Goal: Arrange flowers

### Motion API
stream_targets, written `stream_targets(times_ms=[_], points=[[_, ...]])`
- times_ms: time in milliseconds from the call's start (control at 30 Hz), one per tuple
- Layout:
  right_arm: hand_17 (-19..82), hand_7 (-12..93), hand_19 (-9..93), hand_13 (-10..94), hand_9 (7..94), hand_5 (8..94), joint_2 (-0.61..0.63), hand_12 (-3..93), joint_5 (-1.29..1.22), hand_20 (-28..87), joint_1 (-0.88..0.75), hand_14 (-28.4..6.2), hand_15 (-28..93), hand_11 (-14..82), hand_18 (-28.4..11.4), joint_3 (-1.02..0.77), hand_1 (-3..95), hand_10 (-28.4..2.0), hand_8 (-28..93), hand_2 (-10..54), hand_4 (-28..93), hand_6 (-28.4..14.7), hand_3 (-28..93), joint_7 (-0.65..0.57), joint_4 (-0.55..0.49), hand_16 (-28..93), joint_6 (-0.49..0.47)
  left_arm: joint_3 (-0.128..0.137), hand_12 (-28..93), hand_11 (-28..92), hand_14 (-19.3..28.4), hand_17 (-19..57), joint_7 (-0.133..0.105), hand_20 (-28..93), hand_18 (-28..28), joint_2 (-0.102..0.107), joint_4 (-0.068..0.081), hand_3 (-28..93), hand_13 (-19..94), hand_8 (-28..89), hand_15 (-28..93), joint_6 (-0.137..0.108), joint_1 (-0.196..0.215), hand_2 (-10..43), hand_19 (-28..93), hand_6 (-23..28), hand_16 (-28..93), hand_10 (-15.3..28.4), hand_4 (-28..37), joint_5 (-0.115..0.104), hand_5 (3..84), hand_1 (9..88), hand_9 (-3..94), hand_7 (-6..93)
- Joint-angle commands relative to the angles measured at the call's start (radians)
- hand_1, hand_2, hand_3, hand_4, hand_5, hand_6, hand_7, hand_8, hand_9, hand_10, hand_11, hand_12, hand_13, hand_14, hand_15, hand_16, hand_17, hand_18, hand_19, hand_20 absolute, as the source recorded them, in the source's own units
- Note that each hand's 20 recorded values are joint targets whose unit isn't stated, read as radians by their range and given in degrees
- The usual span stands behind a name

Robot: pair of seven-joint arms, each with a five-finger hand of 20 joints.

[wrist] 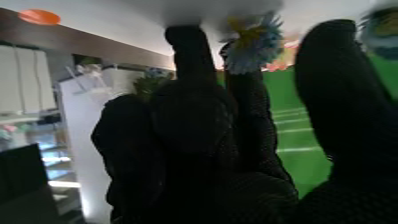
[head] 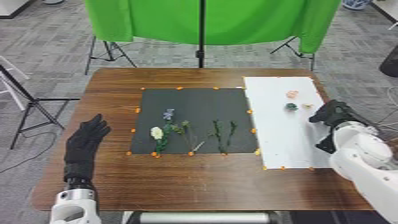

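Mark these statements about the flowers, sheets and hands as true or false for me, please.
1. The black sheet lies to the left of the white sheet. True.
2. The white flower lies on the white sheet. False: the white flower is on the black sheet.
3. The pink flower is on the white sheet. True.
4. The left hand is over the black sheet. False: the left hand is left of it, over the table.
5. The right hand is at the white sheet's right side. True.
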State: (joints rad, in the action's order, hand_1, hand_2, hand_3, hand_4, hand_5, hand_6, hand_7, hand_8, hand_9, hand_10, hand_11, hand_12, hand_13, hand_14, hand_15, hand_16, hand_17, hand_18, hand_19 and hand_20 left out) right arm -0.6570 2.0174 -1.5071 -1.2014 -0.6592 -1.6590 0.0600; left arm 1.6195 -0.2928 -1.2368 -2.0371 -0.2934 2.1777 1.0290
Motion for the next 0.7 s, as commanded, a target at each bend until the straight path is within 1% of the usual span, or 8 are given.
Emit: stream_targets(times_ms=[33,67,100,233,333,433,533,700], points=[[66,19,93,90,82.4,69.4,-0.005,30.3,0.089,61,-0.015,-1.7,63,12.4,-11.2,0.079,53.8,-10.1,1,-9.5,-19,2.8,58,0.041,0.02,32,0.109,-0.004,11,17,18.0,5.0,0.006,20,12.9,-0.016,0.004,63,29,-5,27,0.002,0.023,14.9,11,7.4,-2,14.2,-28.3,0.004,43.2,20.9,38.1,6.6],[67,20,93,91,86.2,72.8,-0.001,34.6,0.094,62,-0.022,-1.3,63,8.6,-11.1,0.064,58.5,-9.3,5,-9.5,-17,2.2,53,0.04,0.004,32,0.116,-0.002,11,17,18.0,5.0,0.007,20,12.9,-0.017,0.003,63,29,-5,27,0.003,0.025,14.9,11,7.3,-2,14.2,-28.3,0.006,43.2,21.1,38.1,6.6],[68,21,93,91,88.4,74.6,0.002,36.4,0.102,62,-0.03,-1.2,63,7.7,-10.9,0.044,61.0,-8.8,6,-9.5,-16,1.8,52,0.042,-0.017,32,0.128,-0.002,11,17,18.0,5.0,0.007,20,12.9,-0.016,0.004,63,29,-5,27,0.002,0.023,14.8,11,7.3,-2,14.2,-28.3,0.006,43.2,21.4,38.1,6.6],[69,21,93,92,92.6,78.8,0.021,38.7,0.128,61,-0.029,-0.9,63,8.0,-10.4,-0.005,64.3,-8.4,9,-9.5,-15,0.5,51,0.061,-0.131,33,0.181,0.0,11,17,18.0,5.0,0.007,20,12.9,-0.014,0.001,63,29,-5,27,-0.001,0.028,14.7,11,7.3,-2,14.2,-28.3,0.002,43.2,21.6,38.1,6.6],[69,20,93,93,93.2,79.8,0.034,39.0,0.122,61,0.043,-0.8,62,8.4,-10.3,0.036,64.4,-8.4,10,-9.5,-15,0.3,52,0.084,-0.219,33,0.194,-0.002,11,17,18.0,4.9,0.009,20,13.0,-0.012,0.002,63,29,-5,27,0.001,0.024,14.7,11,7.4,-2,14.1,-28.3,0.003,43.2,21.7,38.1,6.5],[69,20,93,93,93.3,80.1,0.018,39.2,0.083,61,0.174,-0.7,62,8.3,-10.2,0.154,64.3,-8.3,10,-9.5,-15,0.1,53,0.129,-0.279,33,0.186,-0.001,11,17,18.0,4.9,0.011,20,13.0,-0.01,0.002,63,29,-5,27,0.001,0.024,14.6,11,7.4,-2,14.2,-28.3,0.001,43.2,21.7,38.1,6.5],[69,19,93,93,93.0,80.0,-0.041,39.3,0.019,61,0.339,-0.7,62,7.9,-10.1,0.323,64.0,-8.3,10,-9.5,-15,-0.2,53,0.186,-0.285,34,0.181,-0.002,11,17,18.0,4.9,0.014,20,13.0,-0.009,0.004,63,29,-5,27,0.003,0.017,14.6,11,7.4,-2,14.1,-28.3,0.004,43.2,21.6,38.1,6.5],[69,18,93,93,92.8,80.1,-0.209,39.2,-0.035,61,0.552,-0.5,62,7.6,-10.0,0.578,63.5,-8.2,10,-9.5,-15,-0.1,53,0.269,-0.194,34,0.155,-0.003,11,17,17.9,4.9,0.011,20,13.0,-0.009,0.005,63,29,-5,27,0.003,0.015,14.5,11,7.4,-2,14.2,-28.3,0.002,43.2,21.7,38.1,6.5]])
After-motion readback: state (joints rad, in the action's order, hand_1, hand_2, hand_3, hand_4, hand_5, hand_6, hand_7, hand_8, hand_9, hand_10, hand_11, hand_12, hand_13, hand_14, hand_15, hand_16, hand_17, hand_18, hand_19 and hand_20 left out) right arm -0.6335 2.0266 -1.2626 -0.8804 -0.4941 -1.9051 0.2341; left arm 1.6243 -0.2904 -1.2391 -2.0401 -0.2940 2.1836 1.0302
